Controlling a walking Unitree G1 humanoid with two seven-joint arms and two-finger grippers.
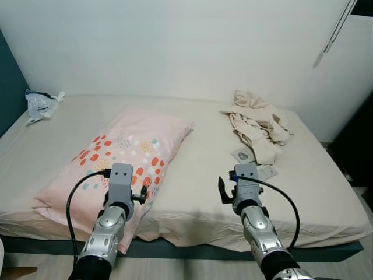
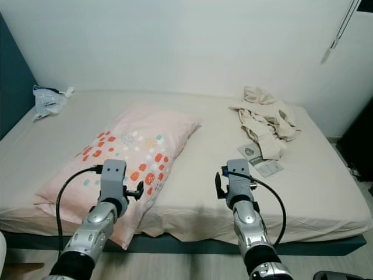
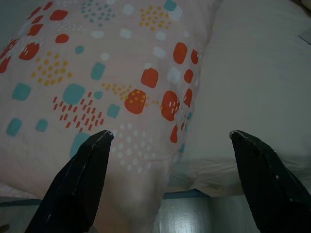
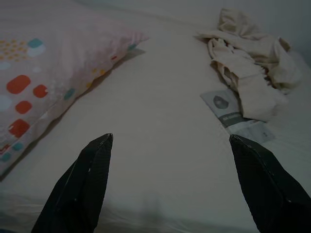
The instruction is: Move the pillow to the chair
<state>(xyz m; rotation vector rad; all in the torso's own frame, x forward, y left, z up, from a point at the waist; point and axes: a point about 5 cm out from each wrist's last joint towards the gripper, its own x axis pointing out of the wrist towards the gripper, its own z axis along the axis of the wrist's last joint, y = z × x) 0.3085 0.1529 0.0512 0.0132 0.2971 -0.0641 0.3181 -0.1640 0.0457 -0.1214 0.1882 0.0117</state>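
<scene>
At the far left corner of the bed (image 1: 192, 192), near the dark teal wall, lies a crumpled plastic bag (image 1: 39, 104) on the beige sheet. Next comes the pillow (image 1: 125, 157), pale pink with red, teal and yellow spots; it lies at a slant across the left half of the mattress, its far corner pointing toward the middle of the bed and its near corner hanging slightly over the front edge.

The left gripper (image 3: 170, 141) hovers above that near end of the pillow. In the left wrist view its two black fingers (image 3: 80, 179) stand spread wide, with the spotted fabric and the pillow's right edge lying between them; they hold nothing, and whether the tips touch the fabric cannot be told.

To its right, the right gripper (image 4: 170, 141) is raised over the bare sheet just past the pillow's edge. Its fingers (image 4: 85, 182) are likewise spread wide and empty, and frame only bare sheet.

Farther right, on the far half of the bed, sits a rumpled heap of cream clothing (image 1: 259, 125), and touching its near side lie flat grey and white packets (image 4: 233, 116). A cord (image 1: 335, 29) hangs against the white wall at the upper right.
</scene>
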